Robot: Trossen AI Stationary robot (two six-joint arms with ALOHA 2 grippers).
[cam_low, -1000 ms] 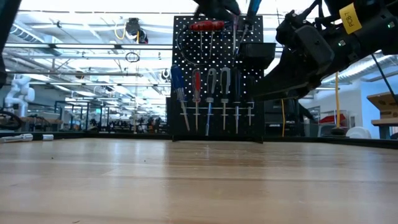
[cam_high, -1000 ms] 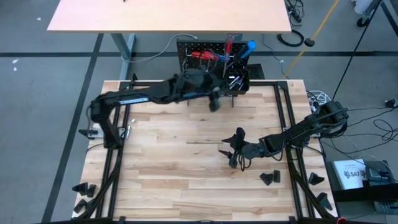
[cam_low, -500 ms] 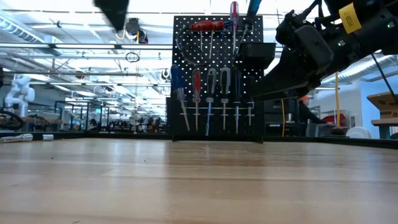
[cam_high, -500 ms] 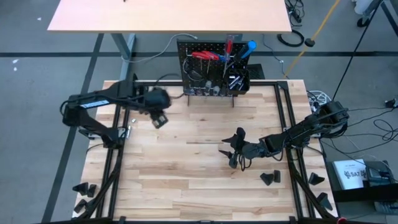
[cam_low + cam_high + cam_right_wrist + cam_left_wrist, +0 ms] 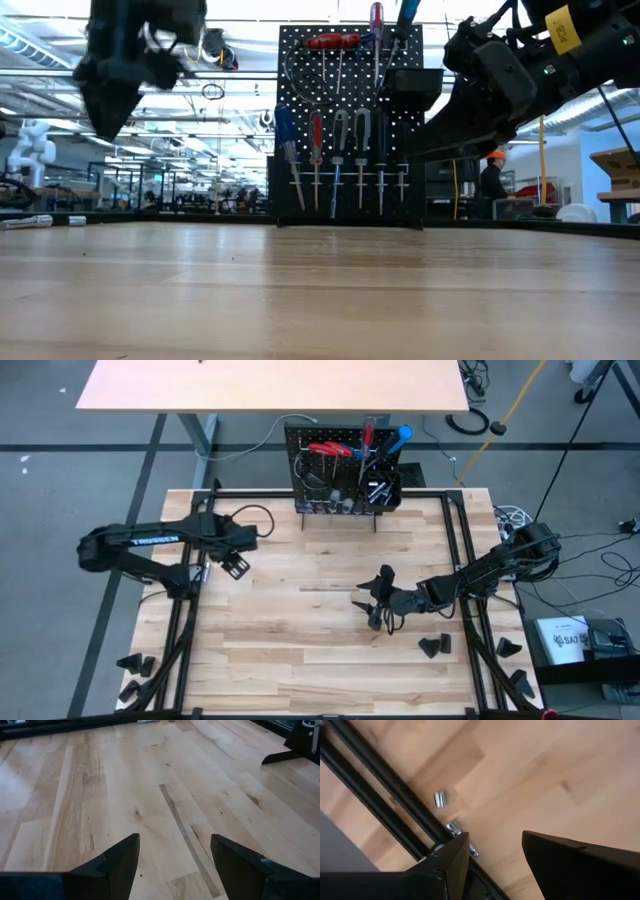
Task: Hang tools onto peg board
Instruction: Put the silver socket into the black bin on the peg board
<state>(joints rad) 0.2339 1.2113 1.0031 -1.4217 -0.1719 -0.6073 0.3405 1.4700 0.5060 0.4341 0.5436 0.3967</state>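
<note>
Small metal bits point(image 5: 440, 799) beside black rail point(image 5: 390, 790)

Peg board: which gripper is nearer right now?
Right. The left gripper hangs off to the peg board's left, jaws open and empty. The right gripper sits closer, near mid-table, also open.

peg board point(image 5: 340, 475): 1 | arms: 2 | hung tools point(image 5: 338, 160): roughly 8
</note>
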